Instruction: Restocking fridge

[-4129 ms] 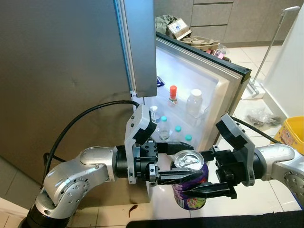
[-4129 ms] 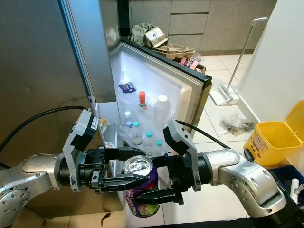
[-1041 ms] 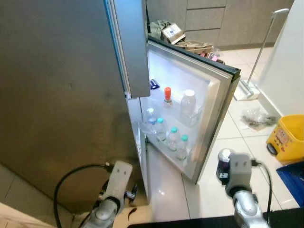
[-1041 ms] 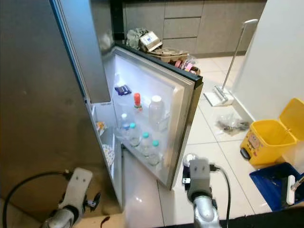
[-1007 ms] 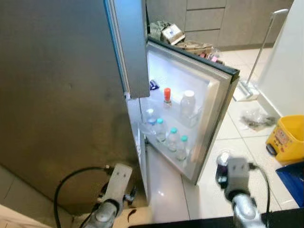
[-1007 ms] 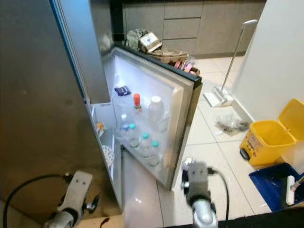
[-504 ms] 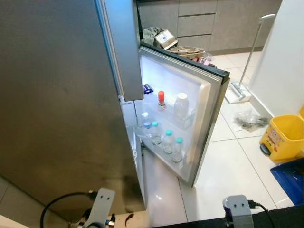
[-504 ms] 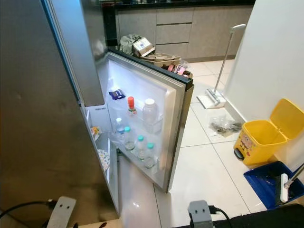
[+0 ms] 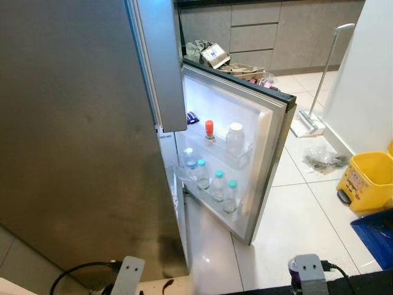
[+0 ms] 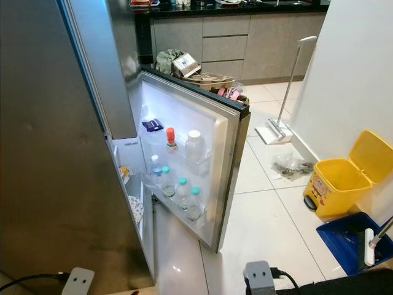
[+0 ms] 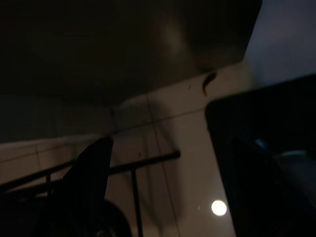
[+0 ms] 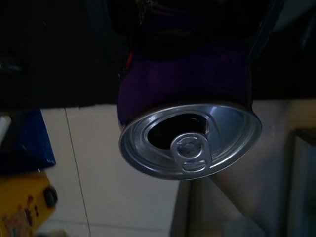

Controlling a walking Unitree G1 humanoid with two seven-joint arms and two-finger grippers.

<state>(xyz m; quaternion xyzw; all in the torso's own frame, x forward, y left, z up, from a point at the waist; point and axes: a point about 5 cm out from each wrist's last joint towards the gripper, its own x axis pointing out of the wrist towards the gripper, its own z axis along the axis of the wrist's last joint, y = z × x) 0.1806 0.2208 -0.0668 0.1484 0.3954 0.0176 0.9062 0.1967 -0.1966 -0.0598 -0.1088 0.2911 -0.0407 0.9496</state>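
The right gripper is low and near, on the right. It is closed around a purple can, which hangs in it with its shiny silver top showing. The can is round, smooth and thin metal. It looks light and a bit slippery, and a hard squeeze could dent it, so the middle of its side is the best place to hold. The left gripper hangs low on the left in the dark; I cannot tell if it is open. Farther off, the white fridge door stands open, with clear plastic bottles on its shelves.
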